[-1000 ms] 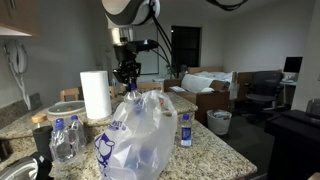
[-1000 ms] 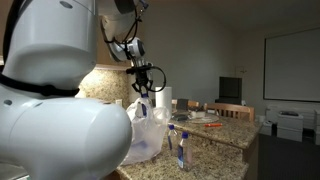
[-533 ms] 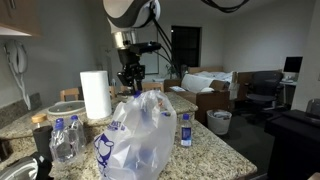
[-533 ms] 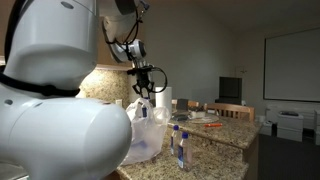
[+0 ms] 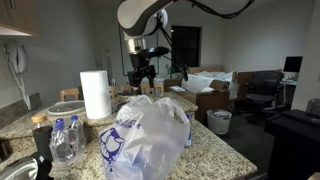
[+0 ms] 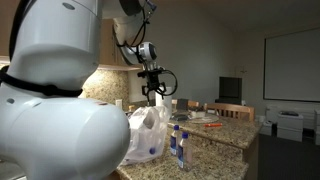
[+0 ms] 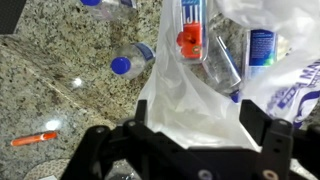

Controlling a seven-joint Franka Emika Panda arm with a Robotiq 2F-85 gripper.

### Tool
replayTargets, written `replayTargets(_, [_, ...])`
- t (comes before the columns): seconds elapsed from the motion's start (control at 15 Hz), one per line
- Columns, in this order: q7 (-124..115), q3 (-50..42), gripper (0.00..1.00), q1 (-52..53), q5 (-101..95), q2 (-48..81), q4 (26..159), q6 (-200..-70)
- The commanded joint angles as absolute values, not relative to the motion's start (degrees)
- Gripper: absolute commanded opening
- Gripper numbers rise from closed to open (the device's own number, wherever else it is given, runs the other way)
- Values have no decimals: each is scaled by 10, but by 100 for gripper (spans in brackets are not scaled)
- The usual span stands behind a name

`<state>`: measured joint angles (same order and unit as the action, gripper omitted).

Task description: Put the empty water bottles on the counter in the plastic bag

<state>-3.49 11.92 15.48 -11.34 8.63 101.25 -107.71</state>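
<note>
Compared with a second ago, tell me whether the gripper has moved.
Yes. In an exterior view the gripper has shifted right, away from the paper towel roll, and now hangs over the plastic bag.

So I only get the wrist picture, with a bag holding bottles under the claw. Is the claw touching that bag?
Observer: No. In an exterior view the claw hangs open above the plastic bag, with a gap between them.
Operator: And the loose bottles, are they standing or lying?
Observer: Standing. In an exterior view two bottles stand upright, caps up, beside the bag.
Operator: Is there anything else I'm missing?
Observer: A white paper towel roll stands upright on the counter, beyond the bag.
</note>
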Motion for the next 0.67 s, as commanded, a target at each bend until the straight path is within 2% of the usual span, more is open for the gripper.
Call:
replayTargets(0.0, [5,103,100,120,-83,44,1063,-1116])
replayTargets(0.6, [234,22,100,17,-40,58,1045,-1066])
